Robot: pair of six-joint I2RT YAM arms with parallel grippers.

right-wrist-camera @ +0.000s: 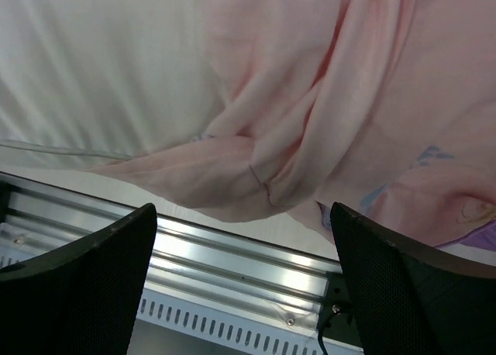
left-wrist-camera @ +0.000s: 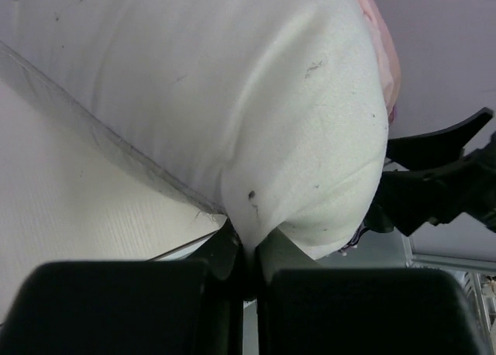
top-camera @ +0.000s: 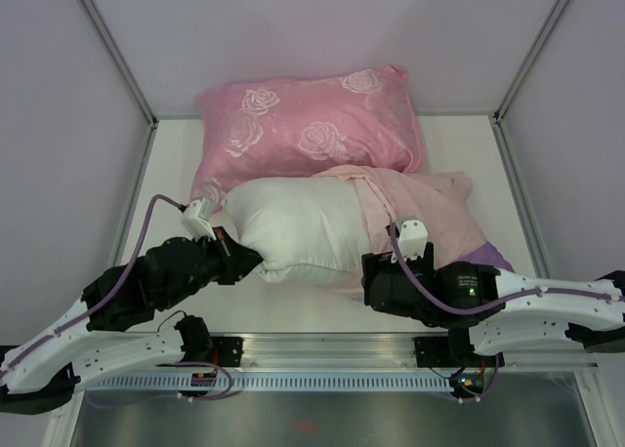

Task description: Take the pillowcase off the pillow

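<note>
The white pillow (top-camera: pixel 293 227) lies mid-table, its left half bare. The pillowcase (top-camera: pixel 420 208), pale pink side out with a purple edge at the right, still covers the pillow's right end. My left gripper (top-camera: pixel 244 257) is shut on the pillow's near-left corner; the left wrist view shows the white pillow (left-wrist-camera: pixel 232 99) pinched between the left gripper's (left-wrist-camera: pixel 252 254) jaws. My right gripper (top-camera: pixel 376 276) is open and empty at the pillowcase's near edge. In the right wrist view the bunched pillowcase (right-wrist-camera: pixel 310 138) hangs just beyond the right gripper (right-wrist-camera: pixel 244 270), beside the pillow (right-wrist-camera: pixel 93 68).
A pink rose-patterned pillow (top-camera: pixel 312 125) lies behind, touching the white pillow. An aluminium rail (top-camera: pixel 322 349) runs along the table's near edge, also in the right wrist view (right-wrist-camera: pixel 232 254). Frame posts and walls close in the left, right and back sides.
</note>
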